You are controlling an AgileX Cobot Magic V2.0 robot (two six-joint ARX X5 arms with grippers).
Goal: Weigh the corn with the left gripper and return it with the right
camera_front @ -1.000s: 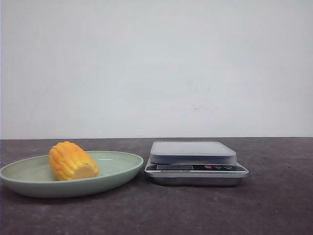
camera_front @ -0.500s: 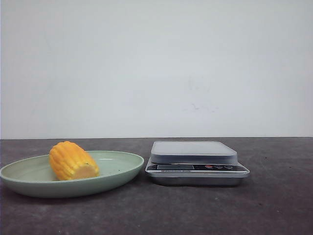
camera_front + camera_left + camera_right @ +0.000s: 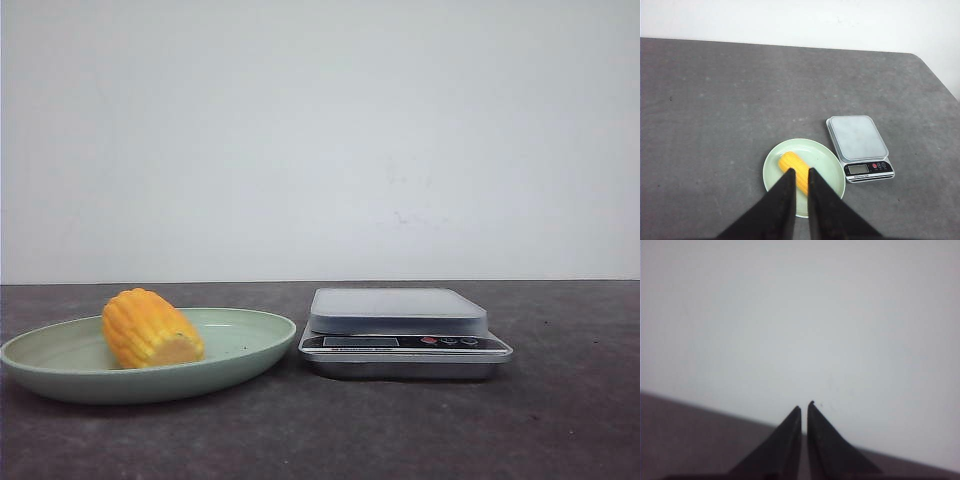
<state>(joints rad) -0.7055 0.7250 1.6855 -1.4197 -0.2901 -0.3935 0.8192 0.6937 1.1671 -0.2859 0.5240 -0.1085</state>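
Note:
The corn [image 3: 150,328], a stubby yellow-orange cob piece, lies on its side in a pale green plate [image 3: 255,338] at the front left of the table. A digital kitchen scale [image 3: 400,312] stands right of the plate, its platform bare. In the left wrist view my left gripper [image 3: 801,171] hovers high over the corn [image 3: 791,164] and the plate [image 3: 829,165], its jaws shut with a thin slit and nothing between them. The scale [image 3: 857,137] lies beside the plate. My right gripper [image 3: 804,406] is shut and empty, facing the white wall. Neither gripper shows in the front view.
The dark grey table [image 3: 715,100] stretches around the plate and scale, with its rounded far corner [image 3: 920,57] against the white wall [image 3: 320,140].
The plate, corn and scale sit a few pixels further right in the front view. Nothing else differs.

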